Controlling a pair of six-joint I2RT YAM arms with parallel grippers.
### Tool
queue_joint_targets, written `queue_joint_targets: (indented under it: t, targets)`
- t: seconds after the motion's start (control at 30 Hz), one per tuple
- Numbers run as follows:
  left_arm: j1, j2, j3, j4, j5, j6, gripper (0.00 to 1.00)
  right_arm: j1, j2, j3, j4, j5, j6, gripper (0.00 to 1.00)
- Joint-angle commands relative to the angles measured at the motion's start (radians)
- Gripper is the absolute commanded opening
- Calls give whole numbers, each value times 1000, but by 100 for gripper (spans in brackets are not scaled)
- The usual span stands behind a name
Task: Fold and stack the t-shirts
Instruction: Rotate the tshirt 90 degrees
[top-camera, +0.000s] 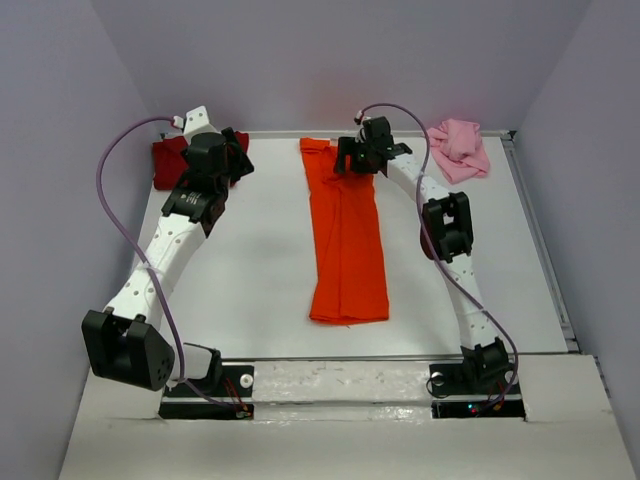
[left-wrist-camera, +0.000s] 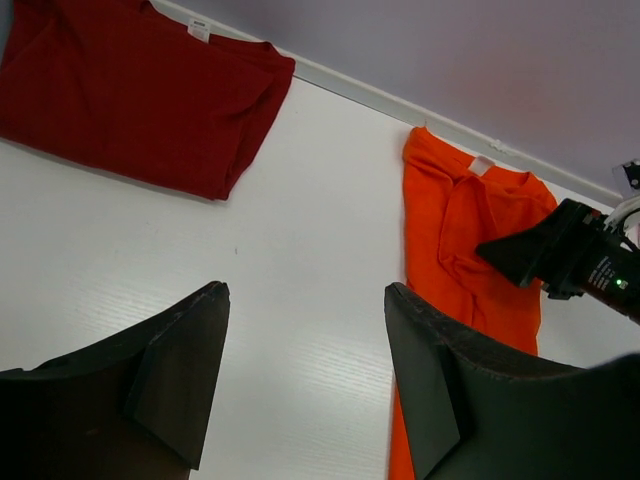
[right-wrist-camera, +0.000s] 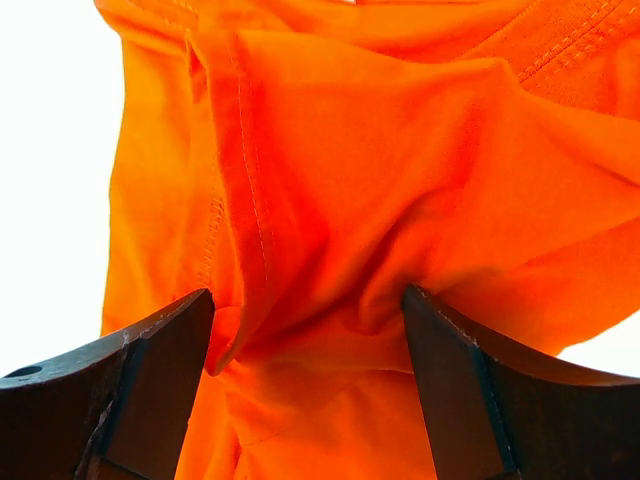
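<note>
1. Shows an orange shirt (top-camera: 345, 240) folded lengthwise into a long narrow strip on the white bench (top-camera: 260, 260), collar end toward the far wall and bottom hem toward the arm bases.
2. Puts the dark red shirt (top-camera: 170, 160) well to the left of the orange shirt's collar end, folded flat, with a white neck label showing in the left wrist view.
3. Puts the pink shirt (top-camera: 460, 150) to the right of that same collar end, crumpled in a loose heap and apart from the orange cloth.
4. Finds the right fingers (right-wrist-camera: 140, 400) spread wide and low over the orange shirt's collar end, with a raised bunch of orange fabric and a stitched hem lying between them, not clamped.
5. Finds the left fingers (left-wrist-camera: 180, 370) parted as well, holding nothing, above bare bench to the left of the orange shirt and closer to the dark red one.
6. Catches, from the left wrist, the orange shirt's neckline and its small white label, with the dark tip of the right arm sitting over the cloth just beside that label.
7. Leaves all three shirts apart from one another, none stacked on the orange one.
</note>
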Motion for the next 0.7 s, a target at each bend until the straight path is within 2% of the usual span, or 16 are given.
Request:
queue_joint_targets:
  t: [0.0, 0.3, 0.43, 0.53, 0.57, 0.67]
  targets:
    - [-9, -2, 4, 32, -6, 18, 73, -55, 63, 87, 39, -147, 102, 82]
    - [-9, 29, 6, 30, 4, 20, 73, -73, 60, 159, 71, -124, 28, 82]
    - [-21, 38, -2, 41, 29, 16, 73, -73, -88, 139, 94, -187, -18, 82]
    - [-47, 36, -8, 48, 20, 15, 73, -73, -221, 31, 146, -223, -2, 82]
    - [-72, 35, -11, 50, -2, 15, 73, -73, -326, -74, 169, -233, 17, 81]
    - [-141, 29, -11, 30, -61, 16, 73, -73, -507, -303, 274, -207, 80, 79]
